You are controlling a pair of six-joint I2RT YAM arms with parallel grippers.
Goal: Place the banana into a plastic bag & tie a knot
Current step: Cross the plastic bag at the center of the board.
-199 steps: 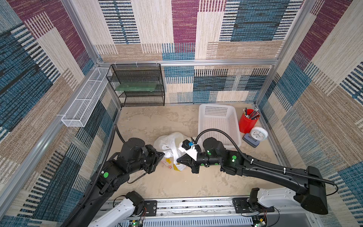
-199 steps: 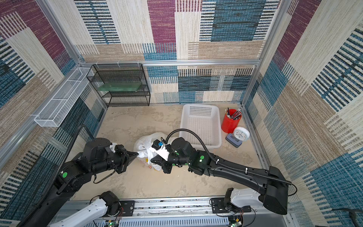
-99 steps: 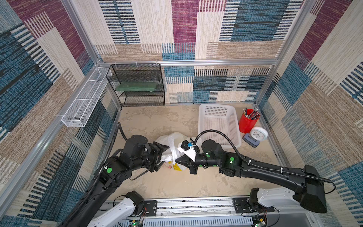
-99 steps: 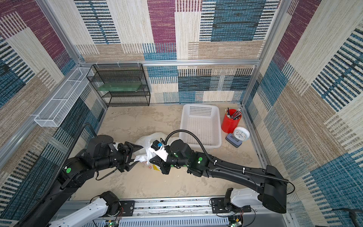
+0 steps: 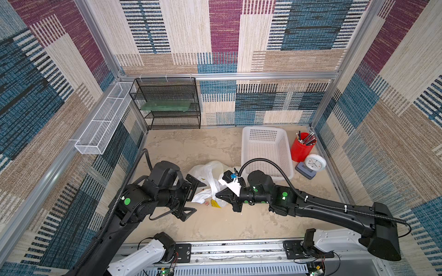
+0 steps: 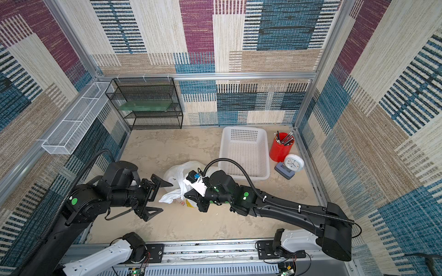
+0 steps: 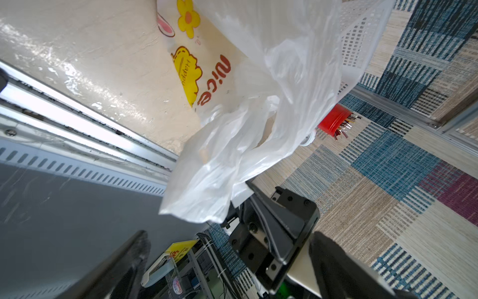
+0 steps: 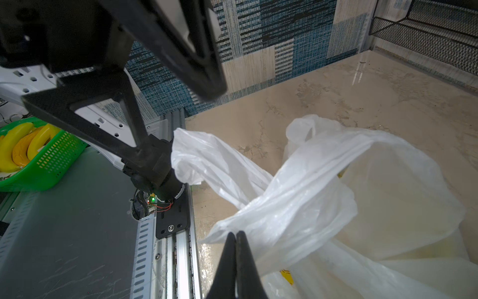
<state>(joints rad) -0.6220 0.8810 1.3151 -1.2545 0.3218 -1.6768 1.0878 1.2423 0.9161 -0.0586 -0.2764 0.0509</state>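
The plastic bag (image 5: 207, 173) lies crumpled at the front centre of the worktop (image 5: 191, 148), between both arms. Its loose handle strip (image 8: 207, 160) extends toward the left gripper (image 5: 201, 197). That gripper's jaws are spread wide and empty, with the strip end directly ahead. The right gripper (image 5: 218, 195) is clamped on the other handle strip (image 8: 258, 225).

walls (image 5: 224, 35): woven patchwork panels in blue, maroon and beige, some striped
frame (image 5: 263, 75): pale metal rails
surface (image 5: 191, 148): beige, marbled, a little shiny
black mesh shelf (image 5: 167, 107): at the back
white wire basket (image 5: 100, 124): hangs on a side wall
light: soft, even
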